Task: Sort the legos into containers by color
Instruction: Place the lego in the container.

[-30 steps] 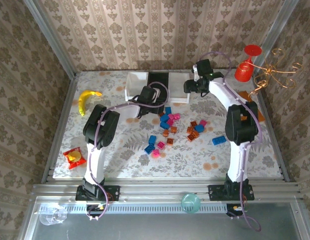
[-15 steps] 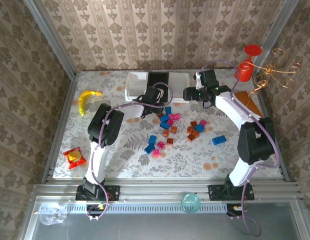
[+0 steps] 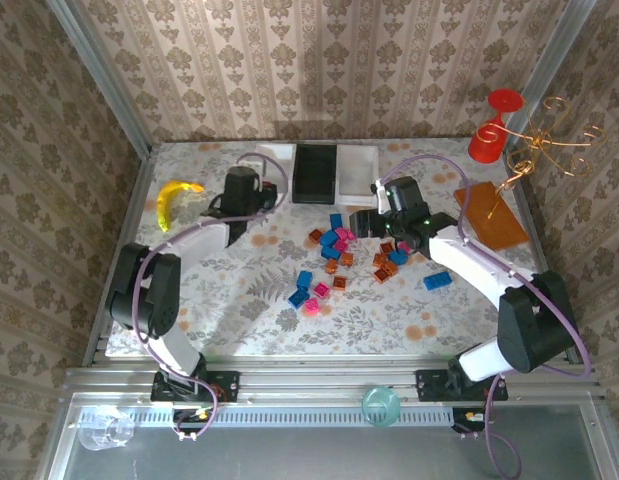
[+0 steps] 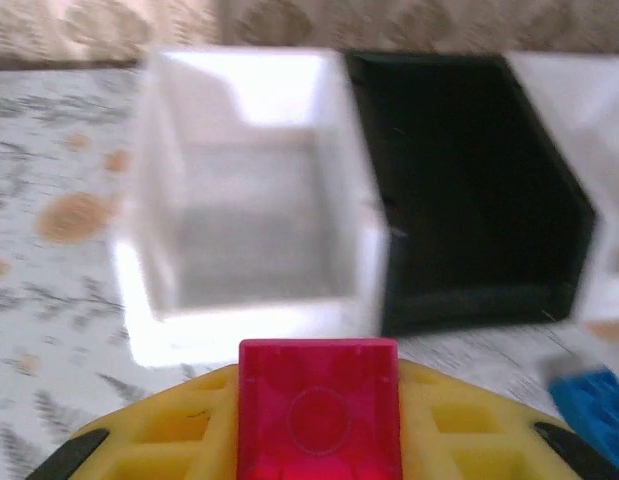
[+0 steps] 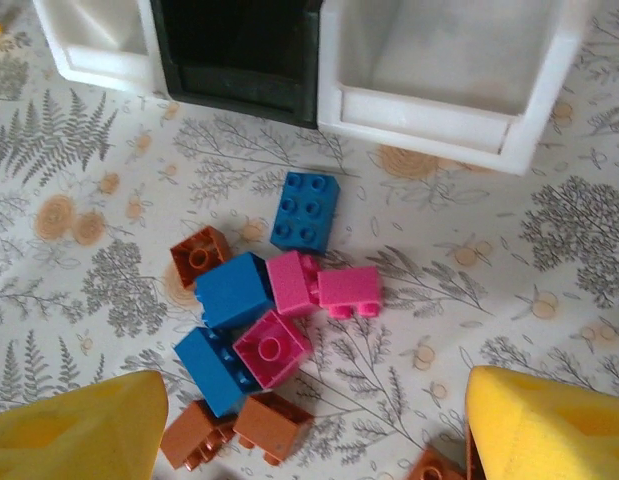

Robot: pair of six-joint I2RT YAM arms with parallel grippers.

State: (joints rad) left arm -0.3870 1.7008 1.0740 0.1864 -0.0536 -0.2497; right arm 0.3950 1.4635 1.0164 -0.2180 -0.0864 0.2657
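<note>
The left jaws grip a magenta brick (image 4: 318,410) just short of the left white tray (image 4: 249,322) at the tabletop's far edge. The brick should clear the front wall, centre, then drop low. The right jaws hang open above the loose legos (image 5: 269,300).

Damask wallpaper (image 3: 289,60), floral tbl (image 3: 389,322)
</note>
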